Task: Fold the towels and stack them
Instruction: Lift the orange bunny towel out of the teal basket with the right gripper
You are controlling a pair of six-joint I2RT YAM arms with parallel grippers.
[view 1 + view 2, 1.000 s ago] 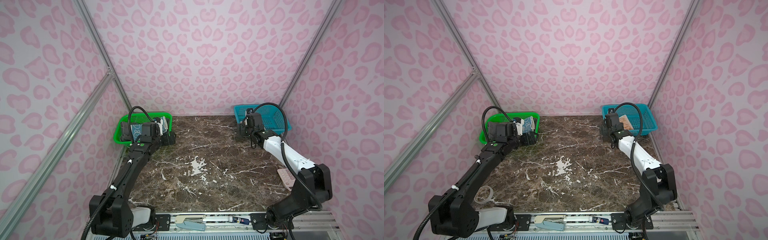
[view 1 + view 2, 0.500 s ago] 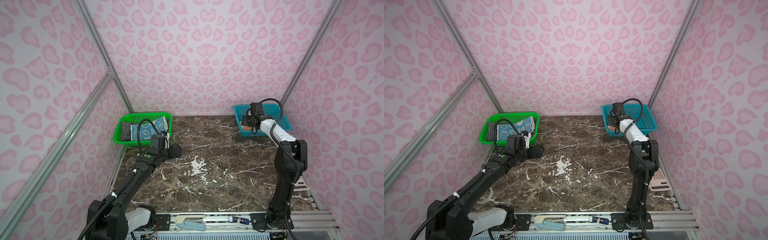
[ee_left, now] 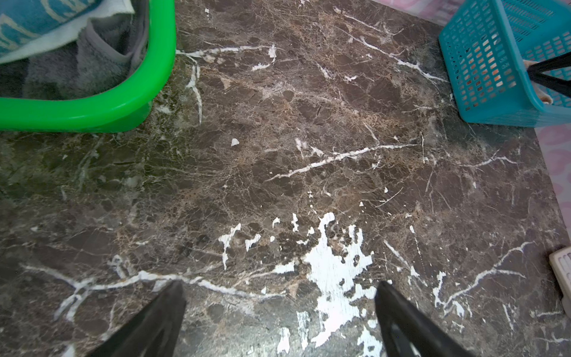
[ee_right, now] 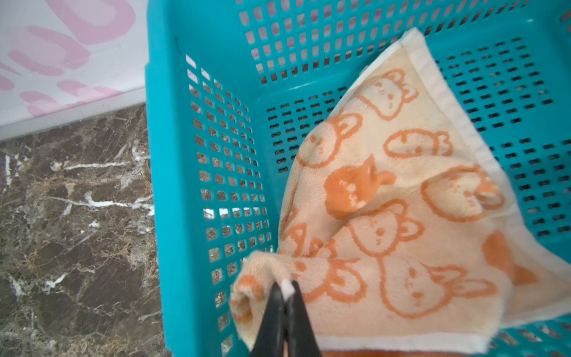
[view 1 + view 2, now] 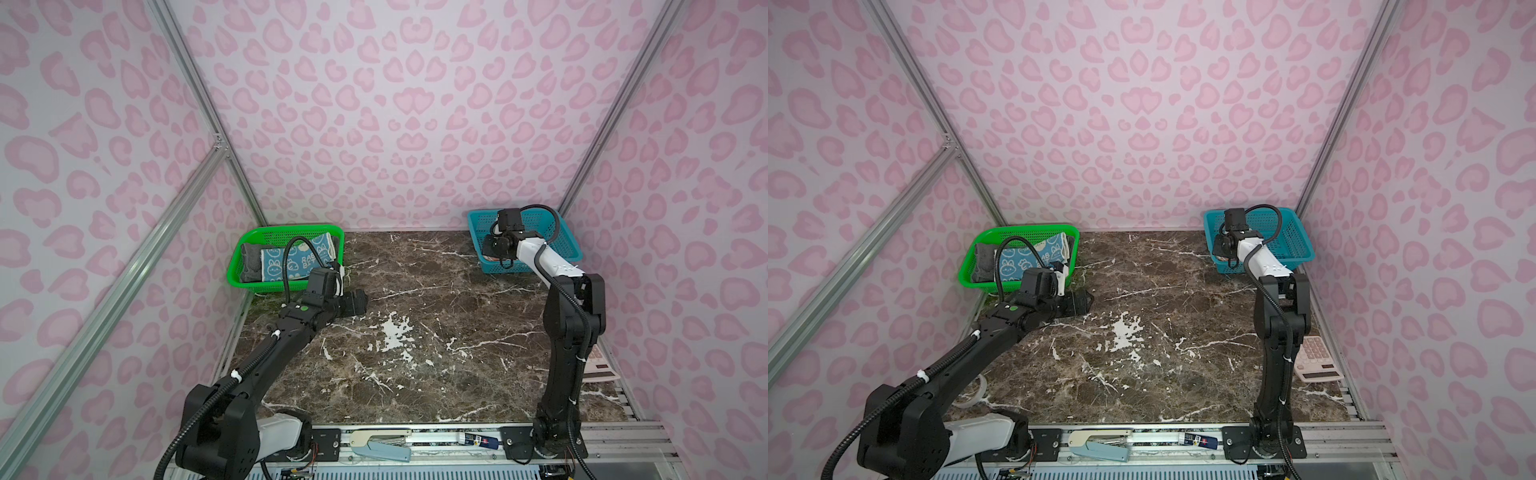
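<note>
Right pincer (image 4: 285, 289) is clamping shut on a bunched corner of the orange-cream towel (image 4: 401, 201). The rest of that towel is lying crumpled inside the teal basket (image 4: 191, 92), at the far right corner of the desk (image 3: 309, 139).

Left pincer (image 3: 279, 282) is hovering wide and empty over bare marble, near the green basket (image 3: 92, 112).

In both top views the blue towel (image 5: 297, 259) is lying in the green basket, overlapping the dark-grey towel (image 5: 248, 262) beneath it.

A calculator (image 5: 1316, 359) is lying at the desk's right edge, beside my right arm.
</note>
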